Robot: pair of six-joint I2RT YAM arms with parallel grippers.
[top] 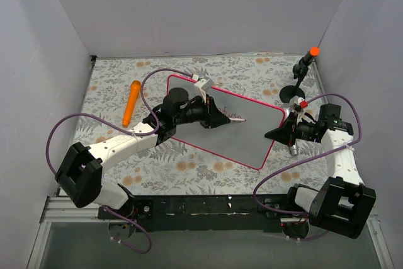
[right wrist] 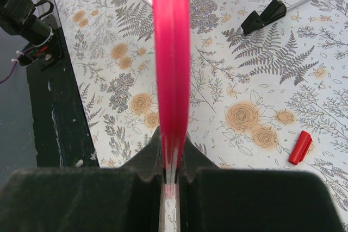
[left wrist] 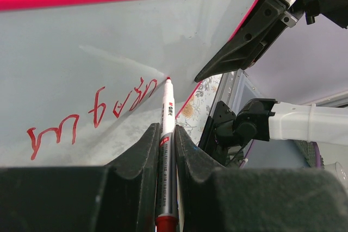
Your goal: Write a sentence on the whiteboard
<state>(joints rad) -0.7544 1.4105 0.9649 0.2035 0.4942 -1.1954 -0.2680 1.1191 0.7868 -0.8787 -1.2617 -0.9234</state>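
The whiteboard (top: 249,137), white with a pink-red frame, is held up slanted above the middle of the floral mat. My left gripper (top: 221,118) is shut on a slim white marker (left wrist: 167,118). The marker's red tip touches the whiteboard face (left wrist: 109,36). Red handwritten strokes of the sentence (left wrist: 103,107) run in one line to the left of the tip. My right gripper (top: 281,131) is shut on the board's right edge. The right wrist view shows that pink frame (right wrist: 171,52) edge-on, clamped between the right gripper (right wrist: 171,158) fingers.
An orange pen-shaped object (top: 131,102) lies at the back left. A black stand with an orange top (top: 306,61) is at the back right. A small red cap (right wrist: 300,148) lies on the mat beside the board. The black base rail (top: 208,206) runs along the near edge.
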